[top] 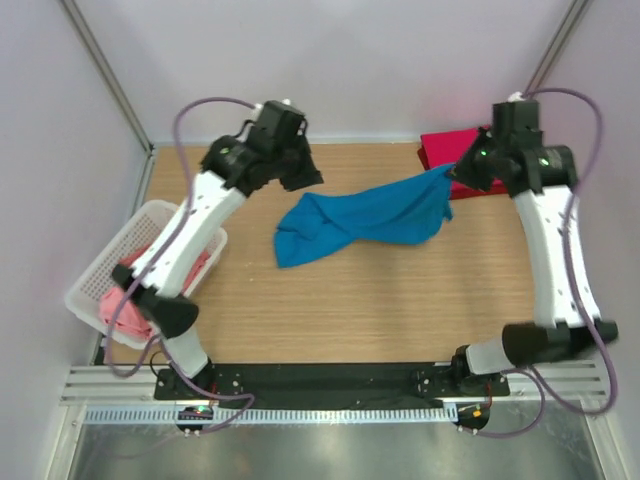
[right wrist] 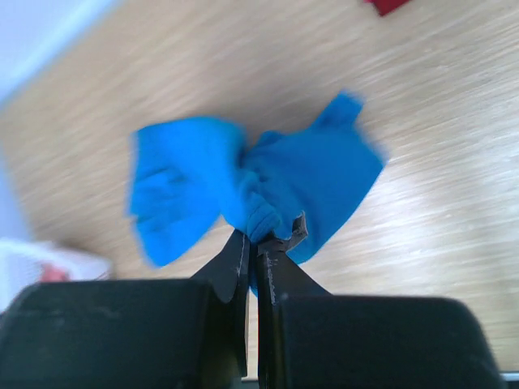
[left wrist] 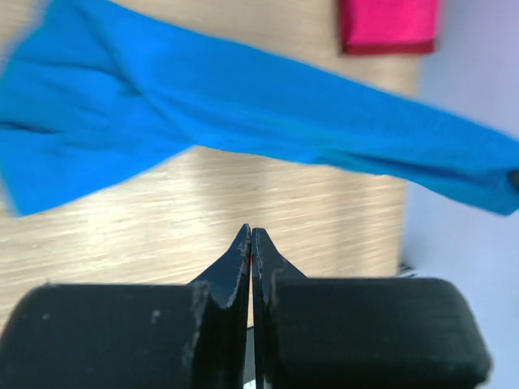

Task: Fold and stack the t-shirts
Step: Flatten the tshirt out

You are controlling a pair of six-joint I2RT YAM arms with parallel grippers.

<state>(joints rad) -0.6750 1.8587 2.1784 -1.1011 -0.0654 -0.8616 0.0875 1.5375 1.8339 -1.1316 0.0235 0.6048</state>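
1 white lattice basket (top: pixel 92 272) sits at the near left of the tabletop (top: pixel 380 310), with pink t-shirts (top: pixel 122 308) heaped inside it; how many is hard to tell. Farther in, around the middle, the blue t-shirt (top: pixel 350 225) lies crumpled at its left end on the wood, while its right end rises off the surface as a stretched band toward the far right. The right pincer (right wrist: pixel 268 239) is clenched on that raised end, a bunched fold of blue cloth caught between its fingers, and in the right wrist view the rest of the garment spreads out below it. The left pincer (left wrist: pixel 250 243) hovers over the far left part of the tabletop, just beside the shirt's left end in the top view. Its 2 fingers are pressed tip to tip with nothing between them, and in the left wrist view the blue cloth stretches across beyond the tips, apart from them. At the far right edge the red t-shirt (top: pixel 447 147) lies flat, folded into a neat rectangle and partly hidden behind the right pincer. The lifted blue end passes just in front of it, and whether the 2 touch cannot be told.
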